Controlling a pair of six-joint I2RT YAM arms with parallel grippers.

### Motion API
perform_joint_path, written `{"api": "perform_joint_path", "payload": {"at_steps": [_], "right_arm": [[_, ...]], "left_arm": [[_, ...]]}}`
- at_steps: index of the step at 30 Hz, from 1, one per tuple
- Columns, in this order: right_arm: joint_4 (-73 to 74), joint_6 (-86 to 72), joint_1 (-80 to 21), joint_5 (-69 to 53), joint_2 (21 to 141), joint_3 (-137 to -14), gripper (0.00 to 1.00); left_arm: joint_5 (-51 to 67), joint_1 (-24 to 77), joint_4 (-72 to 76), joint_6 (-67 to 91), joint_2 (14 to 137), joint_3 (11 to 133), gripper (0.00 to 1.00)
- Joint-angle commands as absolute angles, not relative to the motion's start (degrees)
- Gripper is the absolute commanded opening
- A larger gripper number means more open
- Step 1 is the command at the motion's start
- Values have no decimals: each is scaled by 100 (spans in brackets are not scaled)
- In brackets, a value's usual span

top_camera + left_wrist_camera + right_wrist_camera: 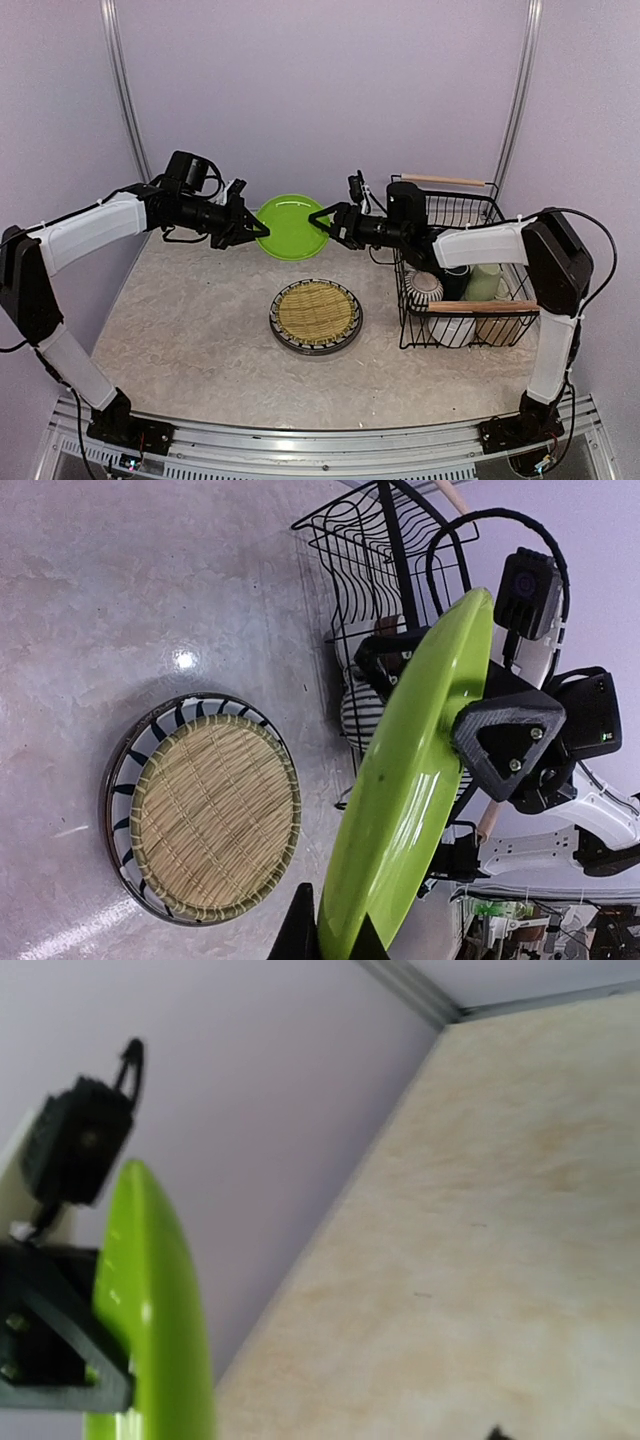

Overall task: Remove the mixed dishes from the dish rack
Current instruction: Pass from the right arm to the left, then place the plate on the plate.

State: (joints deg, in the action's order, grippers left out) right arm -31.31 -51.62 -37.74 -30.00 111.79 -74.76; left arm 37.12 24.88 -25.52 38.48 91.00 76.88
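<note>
The lime-green plate (290, 228) sits at the upper middle of the overhead view, caught between the two arms, with the left end effector (258, 228) on its left rim and the right end effector (322, 222) on its right rim. In the left wrist view the plate (420, 780) appears edge-on, running from the bottom centre up to the upper right. The left fingers (300, 932) at the bottom edge are narrowed to the thickness of the rim and pinch it between them. At the plate's far end, one triangular right finger (505, 745) lies flat against its face. The finger's partner is hidden behind the plate, but the right end effector is open around the rim, not clamped on it. The right wrist view shows the plate's green edge (150, 1300) and part of the left end effector at the lower left, against the pale wall (500, 1210). Below the plate in the overhead view, near the centre, a yellowish woven-look plate (315, 312) rests on a black-and-white striped plate (284, 336) on the tabletop (180, 320). The dish rack (460, 203) stands at the right of the frame, just beside the right forearm. It holds a striped cup (425, 288), a pale green mug (485, 282) and a white bowl (450, 330) near its front wooden handle (480, 307).
</note>
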Motion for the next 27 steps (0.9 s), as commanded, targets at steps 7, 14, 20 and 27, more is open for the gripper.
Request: {"api": "perform_joint_path", "payload": {"at_steps": [7, 14, 20, 27], "right_arm": [[-1135, -3863, -3250, -746, 9188, -6568, 96], [-455, -3419, -3174, 452, 8083, -6198, 100], [-462, -3396, -3154, 613, 7652, -5990, 100], [-397, -3350, -3155, 661, 7491, -5909, 100]], "left_arm": [[3907, 3000, -2199, 4792, 9677, 7273, 0], [3757, 3336, -2066, 5169, 9885, 6968, 0], [3774, 3515, -2271, 5203, 10418, 7176, 0], [3604, 3507, -2593, 4999, 10795, 7440, 0]]}}
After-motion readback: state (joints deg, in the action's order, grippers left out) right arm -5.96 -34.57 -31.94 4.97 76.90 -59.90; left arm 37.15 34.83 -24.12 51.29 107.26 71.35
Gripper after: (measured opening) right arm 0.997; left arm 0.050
